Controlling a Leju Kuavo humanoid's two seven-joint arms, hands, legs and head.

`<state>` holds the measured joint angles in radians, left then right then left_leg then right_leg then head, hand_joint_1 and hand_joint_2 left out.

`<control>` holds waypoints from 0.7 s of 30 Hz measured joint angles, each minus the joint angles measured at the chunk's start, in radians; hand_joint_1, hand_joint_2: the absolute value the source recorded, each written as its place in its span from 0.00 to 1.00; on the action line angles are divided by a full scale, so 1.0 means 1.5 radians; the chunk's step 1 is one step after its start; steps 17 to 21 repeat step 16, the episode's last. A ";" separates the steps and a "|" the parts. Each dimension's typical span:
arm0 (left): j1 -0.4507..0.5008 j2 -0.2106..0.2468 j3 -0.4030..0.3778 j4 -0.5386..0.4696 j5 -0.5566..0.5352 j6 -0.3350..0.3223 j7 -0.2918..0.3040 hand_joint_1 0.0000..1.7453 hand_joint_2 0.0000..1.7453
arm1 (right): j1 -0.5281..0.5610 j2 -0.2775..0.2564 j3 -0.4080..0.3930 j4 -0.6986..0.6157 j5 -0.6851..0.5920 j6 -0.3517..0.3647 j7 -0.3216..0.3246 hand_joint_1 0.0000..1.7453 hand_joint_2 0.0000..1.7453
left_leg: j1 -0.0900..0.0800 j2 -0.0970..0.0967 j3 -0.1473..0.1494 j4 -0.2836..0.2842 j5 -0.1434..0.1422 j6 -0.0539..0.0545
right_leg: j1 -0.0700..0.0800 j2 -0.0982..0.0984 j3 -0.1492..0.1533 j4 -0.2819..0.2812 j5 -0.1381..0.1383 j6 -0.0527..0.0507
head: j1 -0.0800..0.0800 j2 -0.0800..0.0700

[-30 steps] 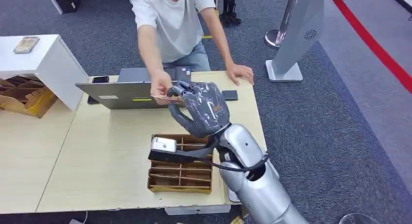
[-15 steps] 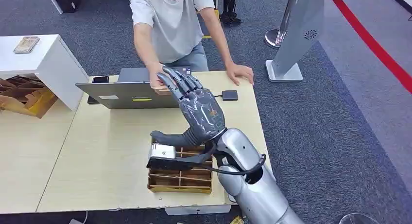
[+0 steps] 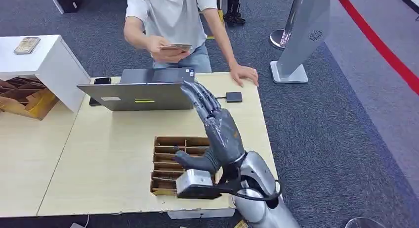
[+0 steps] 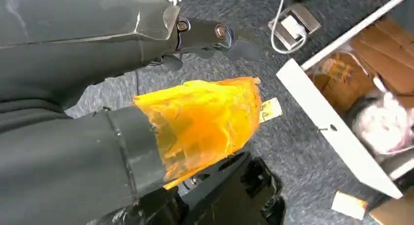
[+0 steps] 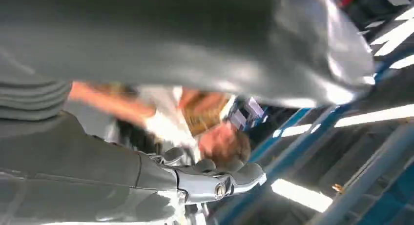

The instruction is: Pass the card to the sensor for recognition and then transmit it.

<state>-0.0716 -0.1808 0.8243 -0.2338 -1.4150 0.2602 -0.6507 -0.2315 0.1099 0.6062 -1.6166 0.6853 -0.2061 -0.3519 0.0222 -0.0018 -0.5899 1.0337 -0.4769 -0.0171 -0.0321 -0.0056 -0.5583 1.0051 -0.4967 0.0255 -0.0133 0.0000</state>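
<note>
From my head camera I see, at the tabletop's (image 3: 99, 154) far edge, an open laptop (image 3: 136, 95). Behind it a person's hand (image 3: 157, 44) holds the card (image 3: 174, 48) flat, off the tabletop. Near the front edge sits a cardboard divider tray (image 3: 170, 156); I cannot tell what its slots hold. My right hand (image 3: 217, 126) is raised above it, fingers (image 3: 197, 95) straight and spread, holding nothing. My left wrist camera shows carpet floor and my left hand (image 4: 205, 37); I cannot tell its fingers' state.

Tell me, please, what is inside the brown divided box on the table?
The brown divided box shows empty slots with thin dividers. The right hand and its wrist camera cover the near right part, so that part is unknown.
</note>
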 joint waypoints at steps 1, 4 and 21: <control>0.004 0.001 0.003 0.000 0.006 -0.002 -0.005 0.00 0.00 | 0.024 -0.007 -0.005 -0.011 -0.047 0.009 -0.023 0.00 0.00 | 0.000 0.000 0.000 0.000 -0.001 0.000 | 0.000 0.000 0.000 0.000 0.000 0.000 | 0.000 0.000; 0.014 0.004 0.016 0.000 0.026 -0.007 -0.019 0.00 0.00 | 0.104 -0.026 -0.022 -0.043 -0.177 0.070 -0.082 0.00 0.00 | 0.000 0.000 0.000 0.000 -0.001 0.000 | 0.000 0.000 0.000 0.000 -0.001 0.000 | 0.000 0.000; 0.027 0.005 0.049 0.000 0.041 0.007 -0.015 0.00 0.00 | 0.242 -0.036 -0.113 -0.098 -0.306 0.242 -0.096 0.00 0.00 | 0.000 0.000 0.000 0.000 -0.002 0.000 | 0.000 0.000 0.001 0.000 -0.001 0.000 | 0.000 0.000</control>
